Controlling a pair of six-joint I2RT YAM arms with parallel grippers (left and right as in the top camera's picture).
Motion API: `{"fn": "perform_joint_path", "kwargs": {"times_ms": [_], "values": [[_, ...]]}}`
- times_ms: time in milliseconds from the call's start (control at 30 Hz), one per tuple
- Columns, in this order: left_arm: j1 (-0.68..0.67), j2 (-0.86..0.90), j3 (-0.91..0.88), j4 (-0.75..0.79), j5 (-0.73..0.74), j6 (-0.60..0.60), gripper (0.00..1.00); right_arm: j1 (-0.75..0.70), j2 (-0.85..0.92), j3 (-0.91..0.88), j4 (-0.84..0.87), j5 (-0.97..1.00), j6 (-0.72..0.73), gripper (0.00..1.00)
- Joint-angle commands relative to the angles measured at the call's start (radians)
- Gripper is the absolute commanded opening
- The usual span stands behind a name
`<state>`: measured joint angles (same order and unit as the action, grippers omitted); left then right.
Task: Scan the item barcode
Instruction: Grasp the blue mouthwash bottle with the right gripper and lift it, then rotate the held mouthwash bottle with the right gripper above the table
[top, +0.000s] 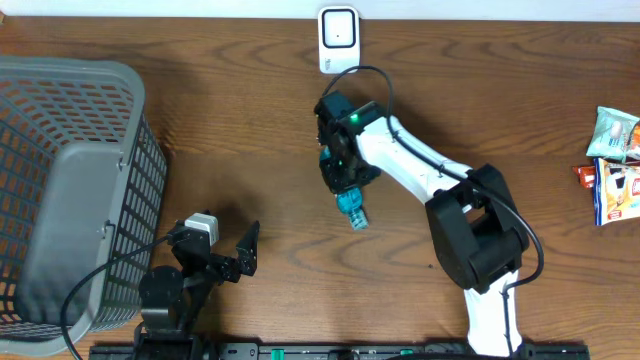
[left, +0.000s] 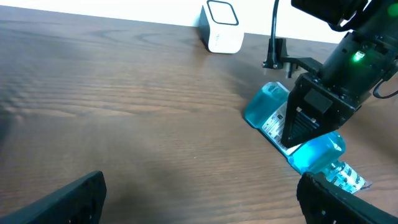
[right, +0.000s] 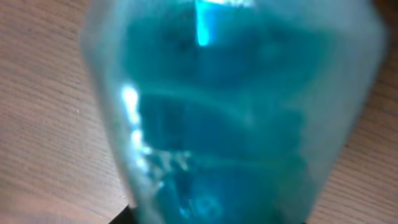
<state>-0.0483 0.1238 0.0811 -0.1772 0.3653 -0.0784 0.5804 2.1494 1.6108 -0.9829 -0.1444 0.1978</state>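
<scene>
One blue bottle (top: 352, 212) sits pinched in right pincer (top: 345, 188); left pincer (top: 228, 238) spread beside basket (top: 100, 70); scanner (top: 338, 38) beyond.

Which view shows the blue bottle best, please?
The left wrist view: the blue bottle lies on the table, label visible, the right pincer straddling it. Overhead shows only its end beneath that pincer; the right wrist view, a blurred close-up.

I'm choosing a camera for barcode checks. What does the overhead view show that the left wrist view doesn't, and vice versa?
Overhead only: the grey basket and the snack packets at the right edge. Left wrist only: the printed white label on the blue bottle. Both: the white scanner, the bottle and the right gripper clamped on it.
</scene>
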Motion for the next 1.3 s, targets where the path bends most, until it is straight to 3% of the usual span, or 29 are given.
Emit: {"fn": "perform_joint_path", "kwargs": {"times_ms": [0,167,367,567,900,1033,1267], "values": [[0.003,0.0,-0.014,-0.027,0.012,0.002,0.98,-0.004,0.028,-0.017,-0.004,-0.023,-0.044,0.18],[0.003,0.0,-0.014,-0.027,0.012,0.002,0.98,-0.003,0.027,-0.016,0.003,-0.023,-0.048,0.06],[0.003,0.0,-0.014,-0.027,0.012,0.002,0.98,-0.004,0.027,-0.013,0.018,-0.023,-0.084,0.01],[0.003,0.0,-0.014,-0.027,0.012,0.002,0.98,-0.017,0.015,0.026,-0.005,0.035,-0.112,0.01],[0.003,0.0,-0.014,-0.027,0.012,0.002,0.98,-0.041,0.009,0.075,-0.046,0.03,-0.29,0.01],[0.003,0.0,-0.014,-0.027,0.012,0.002,0.98,-0.054,0.009,0.075,-0.046,-0.039,-0.328,0.01],[0.003,0.0,-0.014,-0.027,0.012,0.002,0.98,-0.115,0.009,0.075,-0.049,-0.351,-0.49,0.01]]}}
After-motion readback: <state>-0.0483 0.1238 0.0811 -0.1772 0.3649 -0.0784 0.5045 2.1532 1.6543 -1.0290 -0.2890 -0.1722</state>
